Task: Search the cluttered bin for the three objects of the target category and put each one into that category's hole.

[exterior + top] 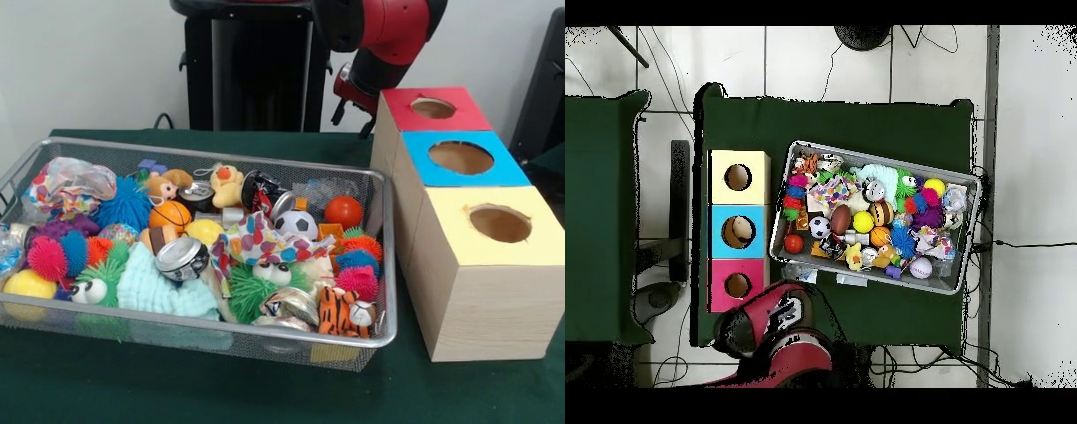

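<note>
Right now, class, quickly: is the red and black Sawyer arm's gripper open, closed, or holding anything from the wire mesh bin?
Gripper: open; only dark parts show behind the red-topped wooden box, and nothing visibly held.

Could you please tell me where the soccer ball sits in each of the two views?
Front view: the soccer ball lies right of the bin's centre, left of the red ball.
Overhead view: the soccer ball lies near the bin's left end, above the red ball.
Shared landmark: the red ball.
</note>
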Controlling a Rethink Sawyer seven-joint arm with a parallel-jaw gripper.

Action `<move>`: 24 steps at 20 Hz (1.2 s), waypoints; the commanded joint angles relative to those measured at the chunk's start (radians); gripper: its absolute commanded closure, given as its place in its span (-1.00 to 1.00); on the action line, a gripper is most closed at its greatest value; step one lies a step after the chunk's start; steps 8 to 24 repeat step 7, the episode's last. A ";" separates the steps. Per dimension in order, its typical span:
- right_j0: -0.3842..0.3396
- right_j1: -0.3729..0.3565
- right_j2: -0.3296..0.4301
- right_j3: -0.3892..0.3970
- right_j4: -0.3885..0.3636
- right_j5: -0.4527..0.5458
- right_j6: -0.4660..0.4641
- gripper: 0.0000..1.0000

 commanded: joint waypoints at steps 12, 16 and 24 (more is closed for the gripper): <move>-0.107 0.006 0.165 -0.247 -0.075 -0.129 -0.105 -1.00; -0.107 0.006 0.165 -0.247 -0.075 -0.129 -0.105 -1.00; -0.107 0.006 0.165 -0.247 -0.075 -0.129 -0.105 -1.00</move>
